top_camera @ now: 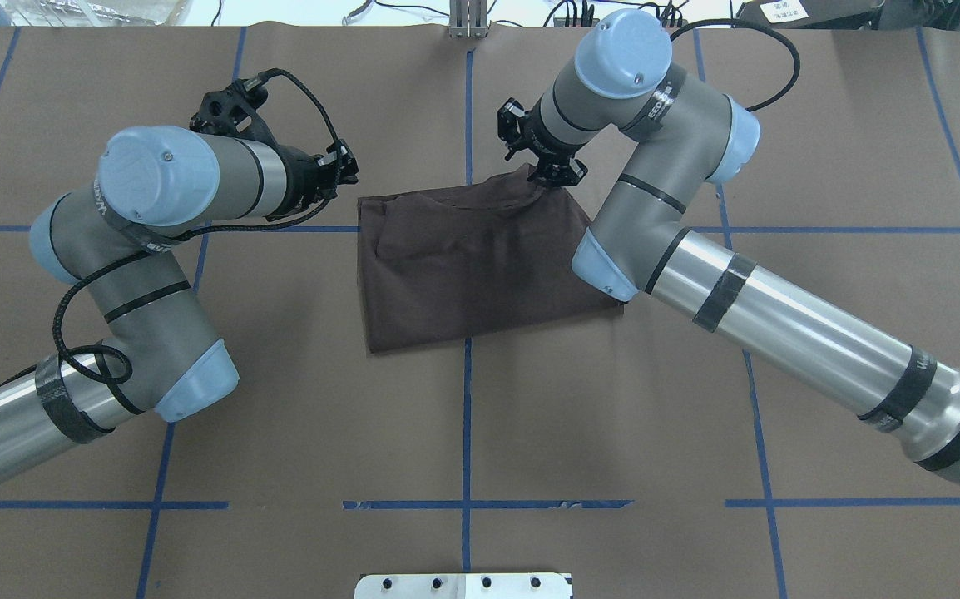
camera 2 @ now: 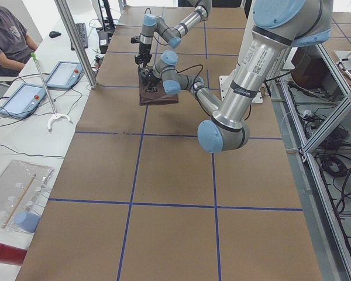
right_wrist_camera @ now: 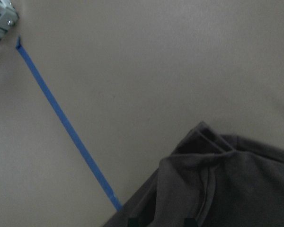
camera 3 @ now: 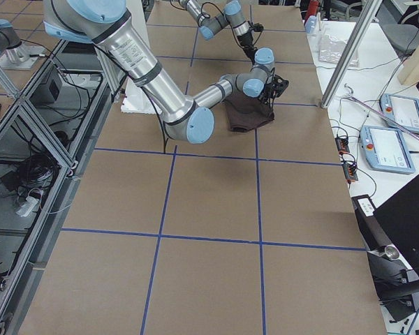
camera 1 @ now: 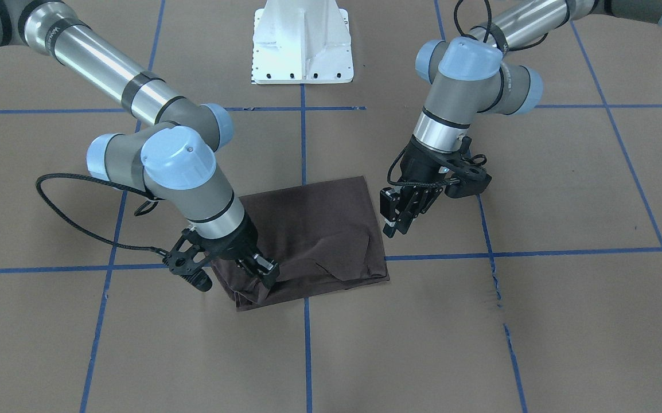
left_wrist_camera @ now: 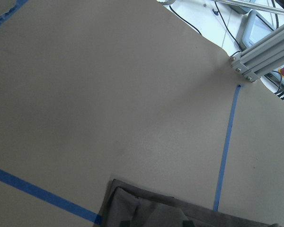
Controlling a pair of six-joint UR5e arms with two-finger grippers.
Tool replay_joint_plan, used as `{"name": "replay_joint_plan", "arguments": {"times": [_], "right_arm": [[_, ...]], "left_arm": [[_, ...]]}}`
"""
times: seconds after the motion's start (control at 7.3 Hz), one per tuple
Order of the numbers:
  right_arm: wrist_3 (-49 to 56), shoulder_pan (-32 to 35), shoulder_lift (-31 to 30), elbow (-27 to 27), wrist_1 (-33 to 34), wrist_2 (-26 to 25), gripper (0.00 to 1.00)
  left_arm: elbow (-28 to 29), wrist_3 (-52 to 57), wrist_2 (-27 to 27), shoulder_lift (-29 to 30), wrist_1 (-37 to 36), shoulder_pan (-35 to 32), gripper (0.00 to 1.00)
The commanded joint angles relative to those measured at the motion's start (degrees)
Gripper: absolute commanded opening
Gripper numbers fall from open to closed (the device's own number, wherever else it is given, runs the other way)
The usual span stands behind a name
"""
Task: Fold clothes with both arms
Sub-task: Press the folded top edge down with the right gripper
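Two arms reach over a brown-paper worktop [top_camera: 297, 391] gridded w/ blue tape lines [top_camera: 467, 399]. Nearest the robot, a white base pedestal [top_camera: 463, 586] stands at the worktop's near edge. Right arm [top_camera: 788, 329] crosses low over the T-shirt [top_camera: 472, 266]. One of its blue joint caps hides the shirt's near right corner in the overhead view, and in the front view its wrist blocks part of that same side. Left arm [top_camera: 147, 274] bends round beside the shirt's left edge. Shirt lies folded to a rough rectangle, approx mid-worktop, across the centre tape line. Right jaws are at its far edge, toward the far right corner, open above a bunch of fabric that peaks up towards them; the right wrist cam looks onto that gathered cloth. Left jaws hang just off the far left corner, apart from the cloth, slightly spread. Beyond the worktop, operators' side: an aluminium post [camera 2: 76, 41], two tablets [camera 2: 64, 75] on a white side table [camera 2: 11, 140], a seated person [camera 2: 6, 35]. A clear flat tray [camera 2: 17, 187] there holds a few thin sticks; anything else in it is too small to tell.
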State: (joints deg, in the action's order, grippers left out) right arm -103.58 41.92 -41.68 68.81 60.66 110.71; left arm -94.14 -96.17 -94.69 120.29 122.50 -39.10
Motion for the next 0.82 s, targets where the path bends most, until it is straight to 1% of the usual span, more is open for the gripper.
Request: {"name": "replay_joint_plan", "arguments": {"times": [0.0,0.41,0.55,0.69], "right_arm": [[2.6,-4.1,0.6,-0.3,0.1,-4.3,0.0],[5.7,-4.9,0.5,-1.0,0.1,-4.5,0.0],[6.5,-4.8,1.2,-2.6,0.0,-4.7,0.0],[8.0,-4.8,2.7,-5.7,-0.3,-6.5,0.0]], "left_arm": [[-0.9,-0.1,-0.1,-0.1,-0.1,-0.2,0.42],[-1.3,-0.3,-0.1,-0.1,-0.2,-0.2,0.42],[-1.3,-0.3,-0.1,-0.1,-0.2,-0.2,0.42],[-1.3,-0.3,-0.1,-0.1,-0.2,-0.2,0.42]]}}
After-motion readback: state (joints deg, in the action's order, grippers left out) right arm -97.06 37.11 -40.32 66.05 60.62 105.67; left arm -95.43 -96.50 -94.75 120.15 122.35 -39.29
